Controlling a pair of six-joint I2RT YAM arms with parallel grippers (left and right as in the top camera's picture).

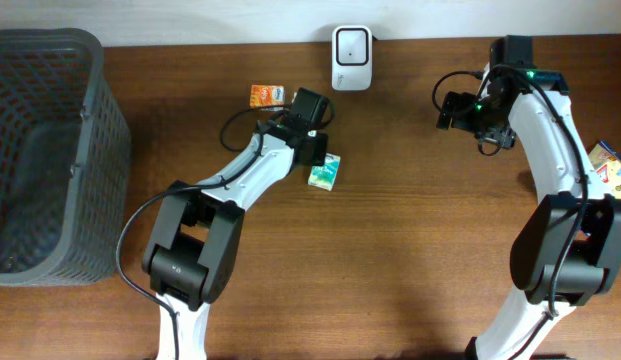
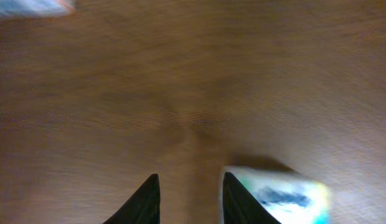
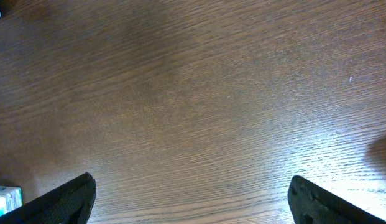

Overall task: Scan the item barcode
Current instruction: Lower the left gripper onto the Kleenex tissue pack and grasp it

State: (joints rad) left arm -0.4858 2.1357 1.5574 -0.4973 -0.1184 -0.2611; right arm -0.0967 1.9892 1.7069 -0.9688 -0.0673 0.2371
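diagonally outstretched left arm (image 1: 245, 180), left gripper (image 2: 190, 179) narrowly parted, empty, beside the box (image 2: 286, 196); right gripper (image 3: 191, 182) wide apart

Teal-and-white carton (image 1: 324, 173), grey mesh basket (image 1: 108, 120)

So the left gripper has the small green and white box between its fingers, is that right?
Not quite. The small box is not between the fingers of the left gripper. It lies outside them, beside one finger, and only bare table shows in the gap. The left wrist view shows this.
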